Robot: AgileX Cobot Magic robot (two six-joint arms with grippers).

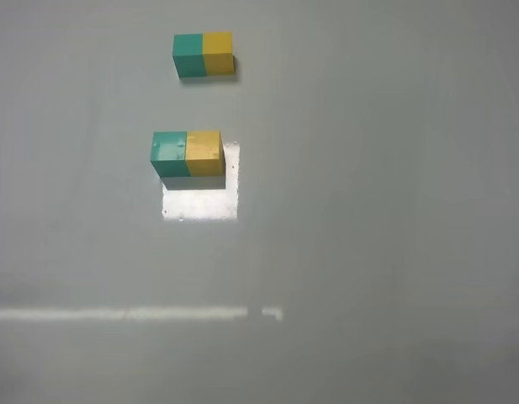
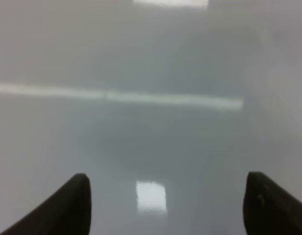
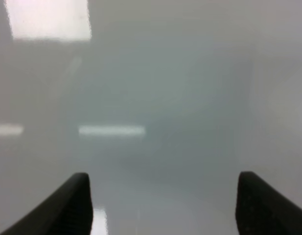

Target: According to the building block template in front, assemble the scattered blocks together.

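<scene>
In the exterior high view the template bar point(image 1: 203, 55), teal on the left and yellow on the right, lies at the far side of the grey table. Nearer, a teal cube point(image 1: 169, 153) and a yellow cube point(image 1: 204, 152) sit side by side, touching, teal on the left. Neither arm shows in this view. In the left wrist view the left gripper point(image 2: 166, 203) is open over bare table, with only the tips of its dark fingers point(image 2: 67, 205) showing. In the right wrist view the right gripper point(image 3: 163, 203) is open and empty too. No block shows in either wrist view.
The grey table point(image 1: 368, 210) is glossy. A bright square glare patch point(image 1: 200, 202) lies just in front of the two cubes, and a long light streak point(image 1: 116, 314) crosses the near part of the table.
</scene>
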